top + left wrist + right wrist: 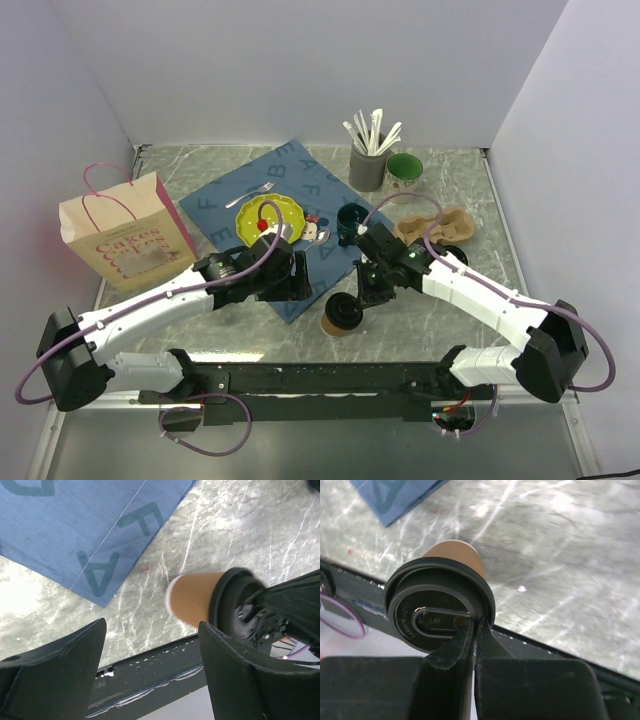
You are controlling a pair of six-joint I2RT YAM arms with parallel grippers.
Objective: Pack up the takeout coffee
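Coffee cup: your brown paper coffee cup (341,314) with its black lid (437,612) is near the front edge of the table (500,200). It sits just off the near corner of the blue cloth (300,180), between your two arms.
Right pincer: your right pincer (476,625) is clenched at the lid's rim. One finger lies over the lid top and the other outside the rim, so it looks like a thin pinch on the rim.
Left pincer: your left pincer (152,630) is released, with its jaws spread wide and nothing between them. It points at the cup from the cloth side.
Cup base: you cannot tell whether it rests on the table or is just clear of it. The cup looks slightly tilted.
Done so far: judging by this, the cup is lidded and gripped.
Left to do: the cup is not packed. The paper bag (125,235) stands well apart at far left. A brown cardboard cup carrier (440,228) lies behind your right arm. Either could take the cup.
Risk: a rim pinch may pull the lid off rather than lift the cup.
Surface: grey-green marbled stone. The lettered cloth carries a yellow plate (268,212).
Back of table: a grey pot of white cutlery (367,165) stands beside a green mug (405,168).
Room: plain white walls on three sides.
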